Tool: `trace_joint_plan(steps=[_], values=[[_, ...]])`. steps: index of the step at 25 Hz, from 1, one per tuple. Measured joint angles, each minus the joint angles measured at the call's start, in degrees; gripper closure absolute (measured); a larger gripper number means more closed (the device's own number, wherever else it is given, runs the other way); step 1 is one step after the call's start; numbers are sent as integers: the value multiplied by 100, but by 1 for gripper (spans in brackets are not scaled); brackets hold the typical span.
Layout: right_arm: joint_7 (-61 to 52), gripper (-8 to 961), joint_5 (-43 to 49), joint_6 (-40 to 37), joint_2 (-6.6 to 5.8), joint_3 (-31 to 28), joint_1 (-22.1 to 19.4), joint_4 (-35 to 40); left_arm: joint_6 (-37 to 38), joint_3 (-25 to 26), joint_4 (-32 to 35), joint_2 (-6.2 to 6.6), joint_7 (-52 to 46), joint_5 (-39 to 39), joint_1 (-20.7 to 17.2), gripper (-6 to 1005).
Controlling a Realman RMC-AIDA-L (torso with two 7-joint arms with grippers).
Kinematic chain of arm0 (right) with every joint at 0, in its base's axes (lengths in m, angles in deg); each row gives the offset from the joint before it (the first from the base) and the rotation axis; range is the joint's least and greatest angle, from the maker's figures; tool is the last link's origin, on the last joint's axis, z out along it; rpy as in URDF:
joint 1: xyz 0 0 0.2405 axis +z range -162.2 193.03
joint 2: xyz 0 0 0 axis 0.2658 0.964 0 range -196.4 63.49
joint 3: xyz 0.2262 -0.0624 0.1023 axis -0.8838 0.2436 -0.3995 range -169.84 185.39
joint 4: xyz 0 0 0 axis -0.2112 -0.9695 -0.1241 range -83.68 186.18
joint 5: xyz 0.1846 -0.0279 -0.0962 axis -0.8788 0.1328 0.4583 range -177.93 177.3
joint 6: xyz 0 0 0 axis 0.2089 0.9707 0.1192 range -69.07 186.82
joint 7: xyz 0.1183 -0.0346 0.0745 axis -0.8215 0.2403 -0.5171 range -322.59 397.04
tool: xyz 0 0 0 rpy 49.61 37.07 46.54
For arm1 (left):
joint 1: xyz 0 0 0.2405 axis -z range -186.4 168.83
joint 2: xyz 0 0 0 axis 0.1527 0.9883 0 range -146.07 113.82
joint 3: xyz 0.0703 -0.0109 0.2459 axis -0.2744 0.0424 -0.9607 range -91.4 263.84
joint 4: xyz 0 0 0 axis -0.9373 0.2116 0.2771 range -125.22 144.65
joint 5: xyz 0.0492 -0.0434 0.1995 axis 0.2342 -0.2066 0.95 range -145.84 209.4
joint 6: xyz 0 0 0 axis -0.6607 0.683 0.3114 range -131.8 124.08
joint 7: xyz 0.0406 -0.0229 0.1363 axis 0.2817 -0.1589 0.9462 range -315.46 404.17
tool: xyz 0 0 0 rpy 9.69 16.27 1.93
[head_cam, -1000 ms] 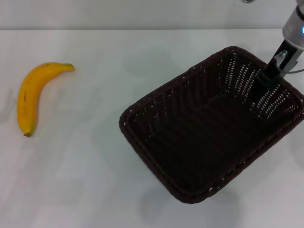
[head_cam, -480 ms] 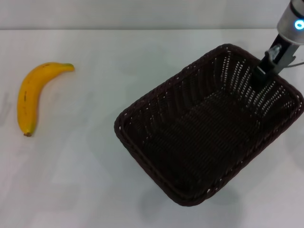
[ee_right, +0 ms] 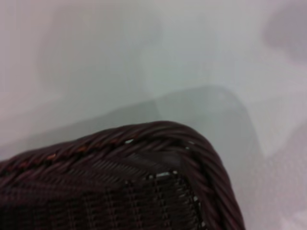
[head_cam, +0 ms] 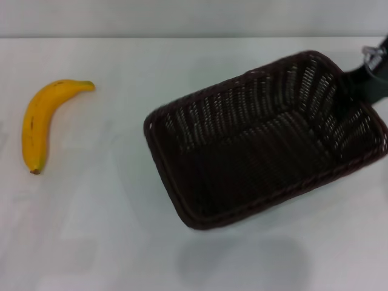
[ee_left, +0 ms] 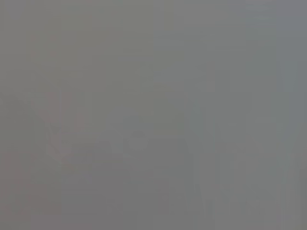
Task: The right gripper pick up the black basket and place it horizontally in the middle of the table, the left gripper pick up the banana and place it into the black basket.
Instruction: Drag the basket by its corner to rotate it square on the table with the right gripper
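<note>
— What does your head camera see?
— My right gripper [head_cam: 371, 77] pinches the black basket [head_cam: 260, 136] by its rim, far right. The banana [head_cam: 42, 121] lies on the table [head_cam: 121, 230], far left.
— And your wrists?
— Left: all grey — my left gripper doesn't show. Right: one basket corner [ee_right: 144, 187], low in the frame.

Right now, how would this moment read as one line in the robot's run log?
right claw: gripping far-right rim of black basket, basket lifted and turning | banana: untouched on table, left of basket | left claw: unseen
</note>
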Motion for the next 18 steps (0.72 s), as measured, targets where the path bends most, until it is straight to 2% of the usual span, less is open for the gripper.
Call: trace_joint_plan(steps=[4,11,15,18], values=[[-204,803,-37,317,68,-54,-274,313,38,1,1,6,3,-30,26,117],[-527,818,-566,730,413,-285,-902,1492,122,2,-49,5,10,-30,172,117],[-642,822,-867,660,477,-306,-1107,1531,140,-1,-49,9,11,-18,249,117],[-851,823,-1175,529,498,-11,-1231,1545,185,0,-32,10,13,-24,283,117]])
